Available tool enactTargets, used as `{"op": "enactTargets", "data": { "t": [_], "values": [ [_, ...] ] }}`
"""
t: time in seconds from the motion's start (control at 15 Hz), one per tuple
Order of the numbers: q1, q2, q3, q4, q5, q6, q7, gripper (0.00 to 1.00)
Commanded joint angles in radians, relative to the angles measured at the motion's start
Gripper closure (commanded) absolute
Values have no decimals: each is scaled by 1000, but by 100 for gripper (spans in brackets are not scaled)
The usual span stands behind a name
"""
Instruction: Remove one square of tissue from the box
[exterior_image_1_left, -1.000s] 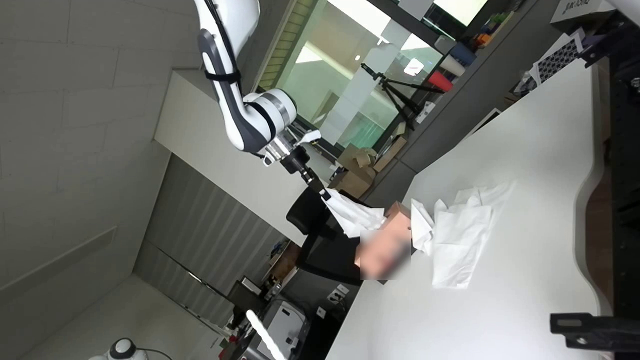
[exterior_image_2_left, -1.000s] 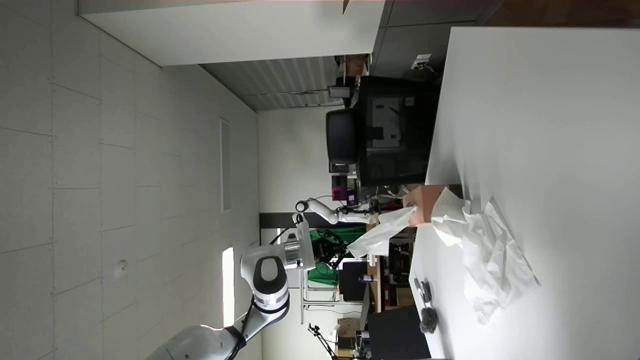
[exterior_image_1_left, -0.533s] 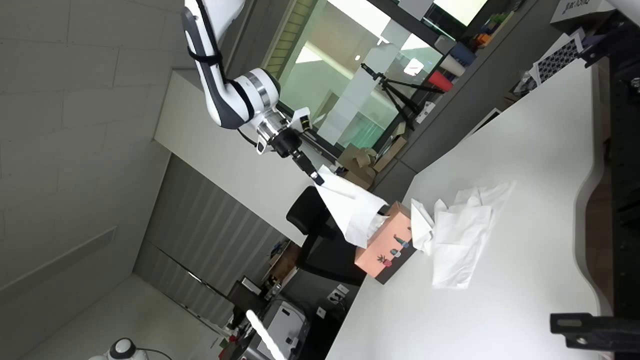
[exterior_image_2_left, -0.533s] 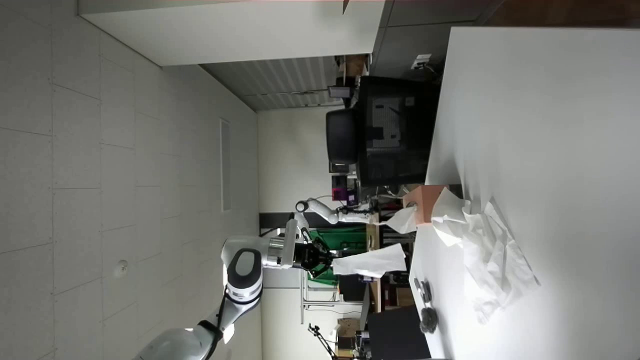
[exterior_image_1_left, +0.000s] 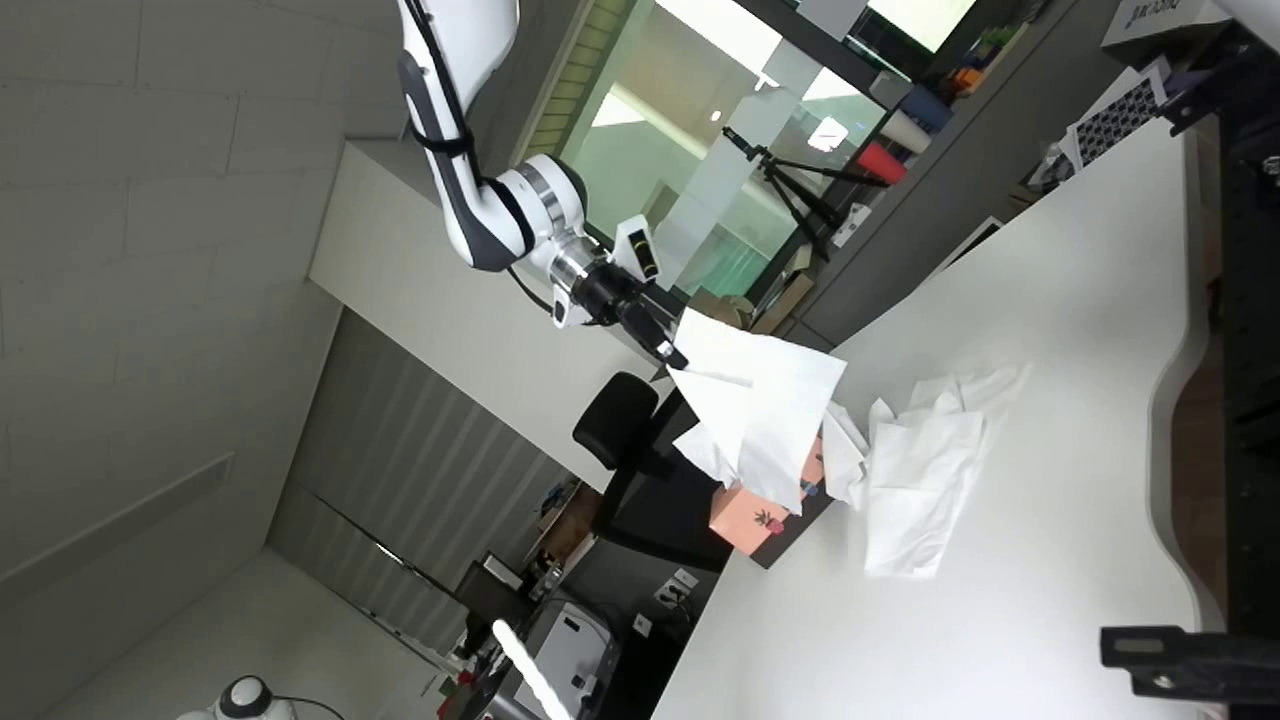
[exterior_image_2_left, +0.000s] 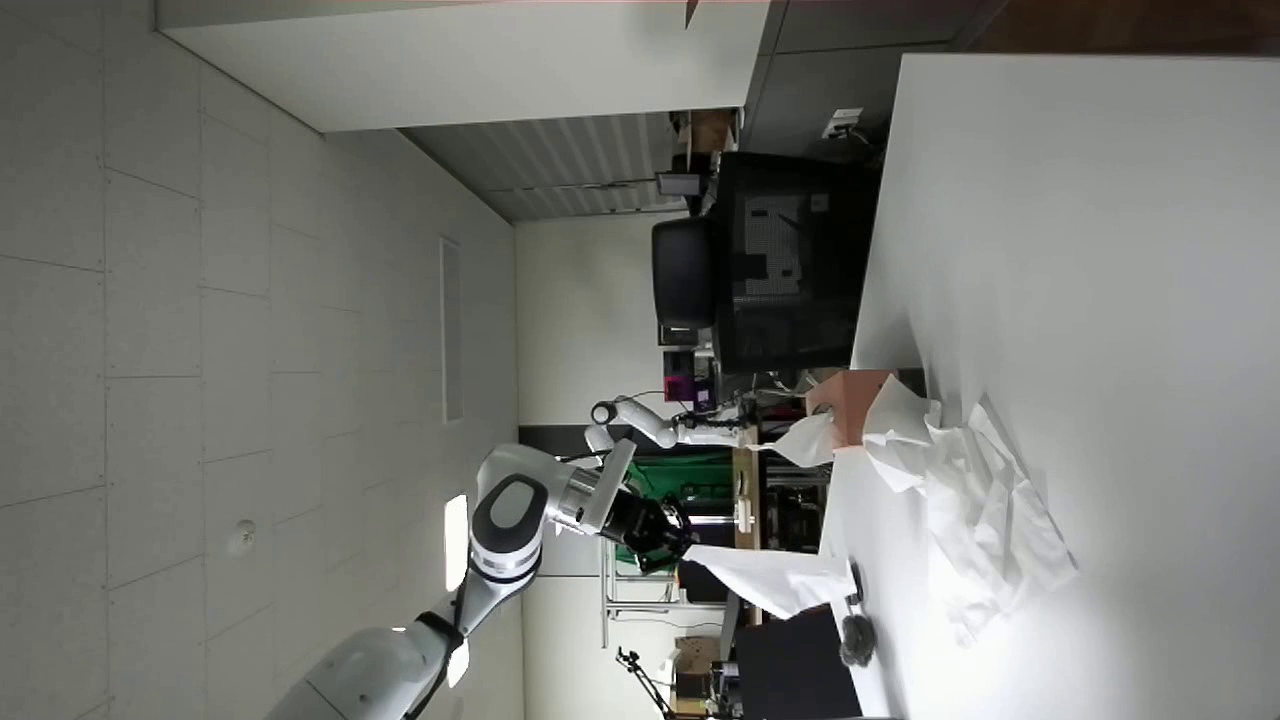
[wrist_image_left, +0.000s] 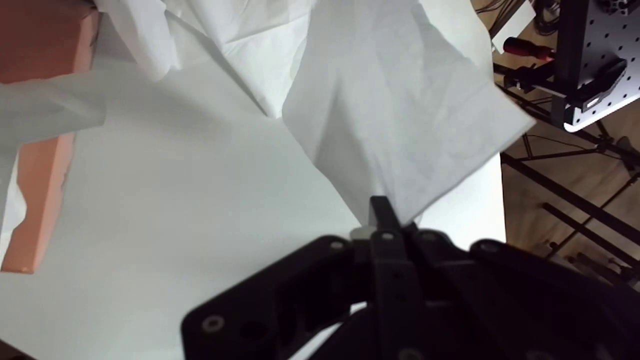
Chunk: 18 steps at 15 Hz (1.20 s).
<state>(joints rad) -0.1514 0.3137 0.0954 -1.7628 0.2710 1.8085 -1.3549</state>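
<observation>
Swung farther from the box (exterior_image_2_left: 850, 408), the tissue (exterior_image_2_left: 770, 578), clamped by its tip in the end effector (wrist_image_left: 395, 220), could be dropped if jerked.

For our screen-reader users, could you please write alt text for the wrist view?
A closed black gripper holds one end of a white tissue, which fans out toward the top against a white table. At left, another tissue partly covers a pink box; crumpled tissues lie along the top.

There is one box (exterior_image_2_left: 848, 402), one hand (exterior_image_1_left: 674, 357), one held tissue (exterior_image_2_left: 785, 580), one protruding tissue (exterior_image_2_left: 806, 440) and one tissue heap (exterior_image_2_left: 985, 525).
</observation>
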Motion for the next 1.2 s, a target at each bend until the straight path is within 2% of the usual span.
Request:
{"op": "enactTargets", "data": {
  "t": [0.0,0.2,0.67,0.87,1.0,1.13],
  "values": [
    [12,95,-25,49,11,-29,17,100],
    [6,180,-28,67,10,-58,29,100],
    [-50,409,-13,261,66,-463,19,100],
    [-67,470,-19,339,98,-580,38,100],
    [-69,494,-27,369,105,-594,50,100],
    [-65,503,-37,374,90,-550,51,100]
  ]
}}
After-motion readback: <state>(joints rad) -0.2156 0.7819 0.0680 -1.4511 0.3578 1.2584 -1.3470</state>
